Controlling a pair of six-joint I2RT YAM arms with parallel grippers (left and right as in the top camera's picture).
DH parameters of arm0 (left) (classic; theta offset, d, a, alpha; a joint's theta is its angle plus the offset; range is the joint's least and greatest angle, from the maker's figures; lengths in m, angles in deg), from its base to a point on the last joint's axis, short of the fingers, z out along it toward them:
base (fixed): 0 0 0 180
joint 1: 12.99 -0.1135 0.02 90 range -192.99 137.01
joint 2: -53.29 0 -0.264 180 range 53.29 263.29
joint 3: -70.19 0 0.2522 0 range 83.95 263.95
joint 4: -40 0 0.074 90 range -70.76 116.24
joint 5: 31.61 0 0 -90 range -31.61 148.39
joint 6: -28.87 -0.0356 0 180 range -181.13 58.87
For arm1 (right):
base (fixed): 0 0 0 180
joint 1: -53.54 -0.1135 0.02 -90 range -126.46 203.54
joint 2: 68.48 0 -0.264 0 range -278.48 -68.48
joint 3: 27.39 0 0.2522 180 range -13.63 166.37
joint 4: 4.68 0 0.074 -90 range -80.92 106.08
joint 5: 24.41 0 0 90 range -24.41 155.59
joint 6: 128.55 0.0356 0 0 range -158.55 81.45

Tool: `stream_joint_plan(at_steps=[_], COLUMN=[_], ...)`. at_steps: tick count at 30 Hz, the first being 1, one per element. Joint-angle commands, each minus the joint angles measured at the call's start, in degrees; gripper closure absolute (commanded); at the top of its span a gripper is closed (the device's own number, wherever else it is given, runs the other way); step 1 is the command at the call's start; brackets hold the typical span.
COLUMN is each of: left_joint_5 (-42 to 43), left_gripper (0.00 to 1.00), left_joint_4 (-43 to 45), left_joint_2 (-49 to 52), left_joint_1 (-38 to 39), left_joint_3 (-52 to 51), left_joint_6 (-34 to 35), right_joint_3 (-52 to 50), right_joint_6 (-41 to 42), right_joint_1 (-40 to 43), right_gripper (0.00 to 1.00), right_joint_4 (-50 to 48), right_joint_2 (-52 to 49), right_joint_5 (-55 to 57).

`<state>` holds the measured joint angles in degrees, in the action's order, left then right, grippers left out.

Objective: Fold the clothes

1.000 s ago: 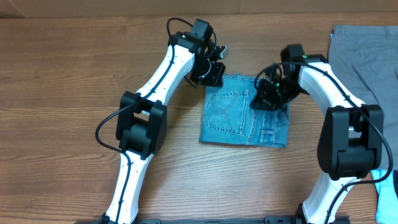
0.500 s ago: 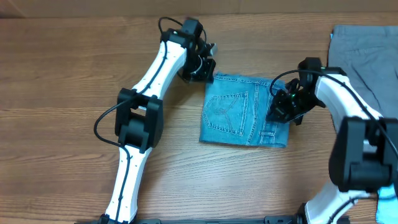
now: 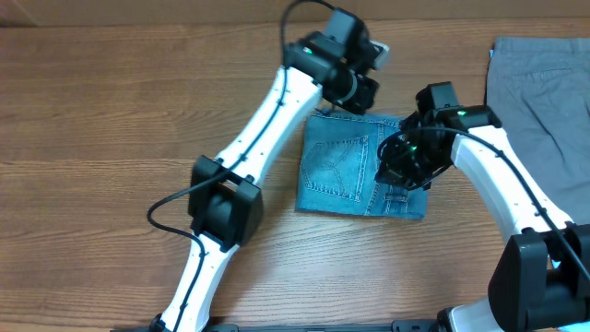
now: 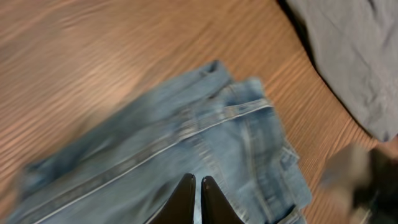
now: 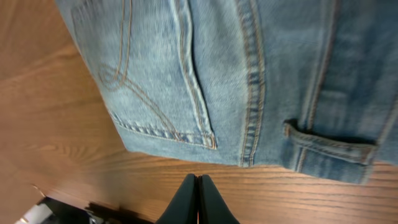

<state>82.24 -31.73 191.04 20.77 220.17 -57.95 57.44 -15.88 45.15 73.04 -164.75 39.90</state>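
Overhead, the jeans [image 3: 346,171] lie near the middle of the desk [image 3: 111,111] as a compact, roughly square bundle, back pocket up and edges fairly even. That garment looks folded, or all but finished. The grey trousers [image 3: 544,83] lie spread flat at the far right corner, partly cut off by the picture edge and well apart from the jeans. No fold shows in them, so I judge them the main work left. Roughly half the task seems done.

The left jaws hang over the far edge of the jeans. In the left wrist view their fingertips [image 4: 185,202] are pressed almost together above the denim, with only a thin slit between them and no cloth pinched that I can see. Whether they touch the fabric I cannot tell.

The right jaws sit over the right part of the bundle in the overhead view. In the right wrist view those fingertips [image 5: 188,202] are closed tight against each other and hold nothing. They point at bare wood just beside the folded edge, near the pocket [image 5: 155,81] and a belt loop [image 5: 329,143].
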Motion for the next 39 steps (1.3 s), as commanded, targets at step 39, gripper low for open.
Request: stream_joint_plan(at_steps=[39], left_joint_5=[-6.3], left_gripper=[0.63], left_joint_4=[-5.2], left_joint_2=[9.7], left_joint_1=[-14.0], left_joint_3=[12.9], left_joint_6=[9.7], right_joint_3=[-24.1], right_joint_6=[12.1], right_joint_1=[10.5], right_gripper=[0.96], right_joint_4=[-21.4], right_joint_2=[0.4], right_joint_5=[8.1])
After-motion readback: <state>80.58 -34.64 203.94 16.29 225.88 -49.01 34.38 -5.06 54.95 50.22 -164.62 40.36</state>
